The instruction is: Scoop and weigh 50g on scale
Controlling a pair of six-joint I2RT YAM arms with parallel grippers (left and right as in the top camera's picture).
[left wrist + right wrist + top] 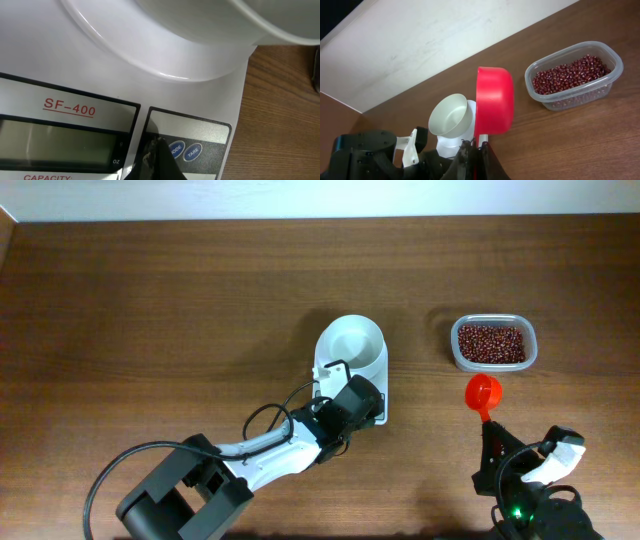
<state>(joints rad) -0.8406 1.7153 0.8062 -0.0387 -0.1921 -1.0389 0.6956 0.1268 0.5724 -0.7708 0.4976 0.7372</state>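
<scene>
overhead shows both arms. my left pincer (156, 154) is shut and empty, its tip down at the buttons (185, 150) of the scale (60, 60). the empty bowl (352, 343) sits just beyond it. i judge this is the switching-on step. my right pincer (477, 150) grips the scoop (494, 102), which is empty. the beans (491, 342) lie in their tub (618, 60) just ahead of it. next i should dip the scoop into them.
</scene>
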